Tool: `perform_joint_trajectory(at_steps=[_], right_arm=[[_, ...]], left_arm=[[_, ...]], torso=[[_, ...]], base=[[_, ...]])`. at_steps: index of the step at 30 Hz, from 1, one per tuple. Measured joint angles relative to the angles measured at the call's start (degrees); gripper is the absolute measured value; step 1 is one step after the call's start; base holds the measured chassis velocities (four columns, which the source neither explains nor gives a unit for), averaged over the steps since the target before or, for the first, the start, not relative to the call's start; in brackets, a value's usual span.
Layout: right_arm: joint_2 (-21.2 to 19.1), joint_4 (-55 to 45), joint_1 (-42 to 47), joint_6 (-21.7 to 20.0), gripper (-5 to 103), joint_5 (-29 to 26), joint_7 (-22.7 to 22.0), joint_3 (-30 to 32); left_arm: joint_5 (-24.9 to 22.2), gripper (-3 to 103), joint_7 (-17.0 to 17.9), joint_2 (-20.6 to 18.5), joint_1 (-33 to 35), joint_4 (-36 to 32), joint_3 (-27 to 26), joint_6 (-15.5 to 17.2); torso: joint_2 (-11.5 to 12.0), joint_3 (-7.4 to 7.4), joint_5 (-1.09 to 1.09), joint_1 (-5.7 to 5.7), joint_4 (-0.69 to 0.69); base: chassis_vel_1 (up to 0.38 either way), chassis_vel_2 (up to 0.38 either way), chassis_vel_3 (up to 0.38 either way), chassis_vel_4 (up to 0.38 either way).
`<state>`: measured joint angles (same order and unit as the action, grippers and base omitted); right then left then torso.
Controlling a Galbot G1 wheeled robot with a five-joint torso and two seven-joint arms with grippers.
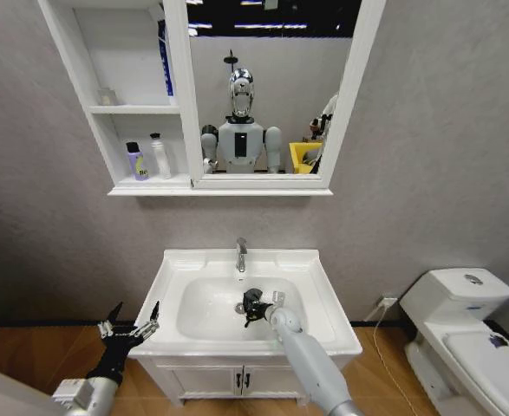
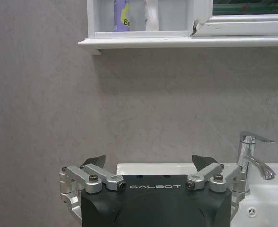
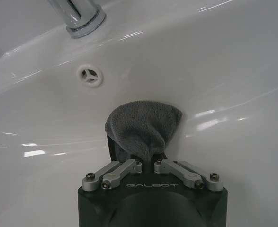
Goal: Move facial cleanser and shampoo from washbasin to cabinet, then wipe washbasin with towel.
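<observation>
Right end effector (image 3: 150,158): clenched on the small dark grey bunched cloth towel (image 3: 143,130), down inside the bowl of the washbasin; in the head view the right end effector (image 1: 252,308) sits just beside the drain.
Towel: bunched, sticking out past the fingertips and pressed against the sloping white ceramic wall, below the small round overflow opening (image 3: 89,75).
Washbasin: white rectangular ceramic sink (image 1: 323,299) with a rounded bowl, standing on a low white two-door vanity (image 1: 237,380); chrome tap (image 1: 241,254) upright at the middle of the back rim.
Left end effector (image 1: 129,326): released, fingers spread wide, holding nothing, hovering beside the front left corner of the washbasin; from the left wrist view the left end effector (image 2: 148,165) faces the grey wall, with the tap off to one side.
Cabinet: tall narrow white shelf unit (image 1: 94,113) joined to a white-framed mirror (image 1: 271,87) on the wall above the washbasin.
Lowest cabinet compartment: purple bottle with a dark cap (image 1: 136,162) and white slim bottle with a dark cap (image 1: 159,157), upright, just beside each other.
Right of the washbasin: white toilet (image 1: 466,334), well apart.
</observation>
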<state>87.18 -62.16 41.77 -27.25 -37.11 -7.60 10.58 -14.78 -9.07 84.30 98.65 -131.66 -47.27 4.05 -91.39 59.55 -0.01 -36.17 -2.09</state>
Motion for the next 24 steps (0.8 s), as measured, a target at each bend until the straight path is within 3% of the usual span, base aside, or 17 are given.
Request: perform_joint_trajectory(at_steps=[9,14,18,24], right_arm=[[4.8,4.9,-2.4,1.4,6,2.8,2.2,2.5],[5.3,6.0,-2.7,1.5,6,3.2,2.5,3.5],[5.0,5.4,-2.4,1.4,6,3.0,1.9,4.0],[0.4,-0.4,0.6,-0.3,6,-0.4,-1.1,4.1]], left_arm=[[0.0,100,0.0,0.0,0.0,0.0,0.0,0.0],[0.0,100,0.0,0.0,0.0,0.0,0.0,0.0],[0.0,100,0.0,0.0,0.0,0.0,0.0,0.0],[0.0,100,0.0,0.0,0.0,0.0,0.0,0.0]], torso=[[0.0,0.0,0.01,0.0,0.0],[0.0,-0.01,0.02,0.01,-0.03],[0.0,-0.01,0.03,0.01,-0.05],[0.0,0.0,0.02,0.0,0.0]], base=[[0.0,0.0,0.0,0.0],[0.0,0.0,0.0,0.0],[0.0,0.0,0.0,0.0],[0.0,0.0,0.0,0.0]])
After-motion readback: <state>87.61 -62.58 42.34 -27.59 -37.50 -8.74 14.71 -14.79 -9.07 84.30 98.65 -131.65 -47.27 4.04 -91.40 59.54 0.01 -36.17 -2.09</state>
